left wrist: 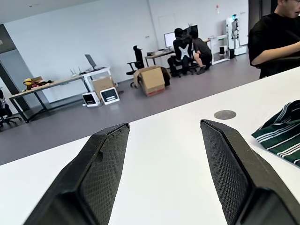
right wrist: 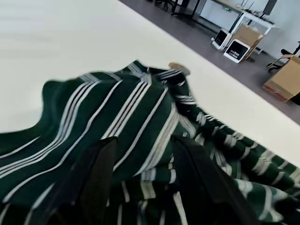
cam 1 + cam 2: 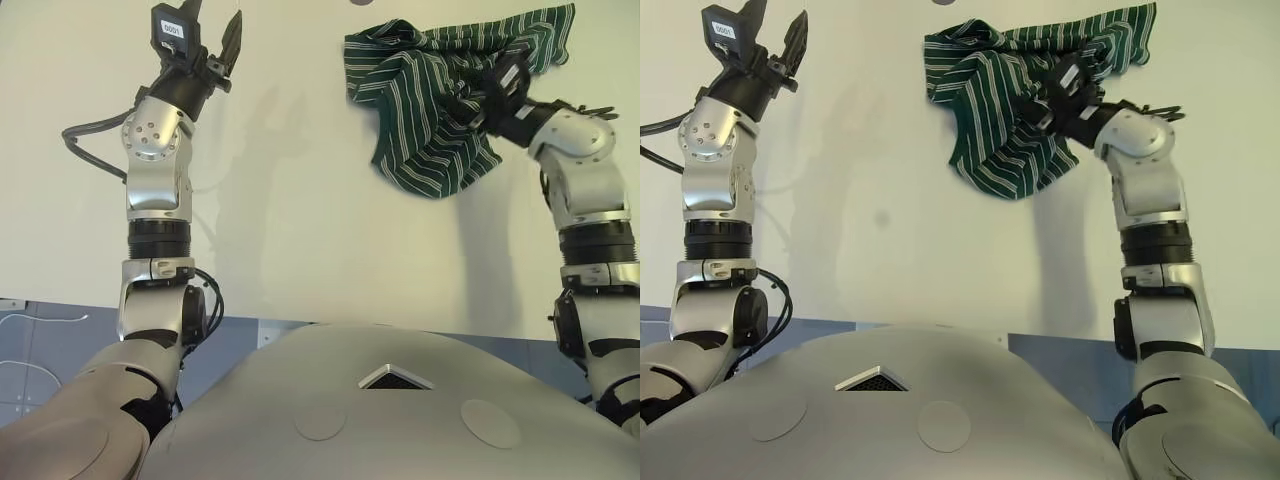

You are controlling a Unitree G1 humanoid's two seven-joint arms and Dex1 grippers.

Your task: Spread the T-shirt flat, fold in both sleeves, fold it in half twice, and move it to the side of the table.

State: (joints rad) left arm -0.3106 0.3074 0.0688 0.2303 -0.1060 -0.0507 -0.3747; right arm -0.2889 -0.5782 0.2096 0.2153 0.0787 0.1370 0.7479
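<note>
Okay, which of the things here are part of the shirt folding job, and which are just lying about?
Part of the job:
T-shirt, crumpled on the table
right gripper, open, down in the cloth
left gripper, open above bare tabletop

Just lying about:
round grey disc on the tabletop near the shirt
cardboard boxes on the floor behind
</note>
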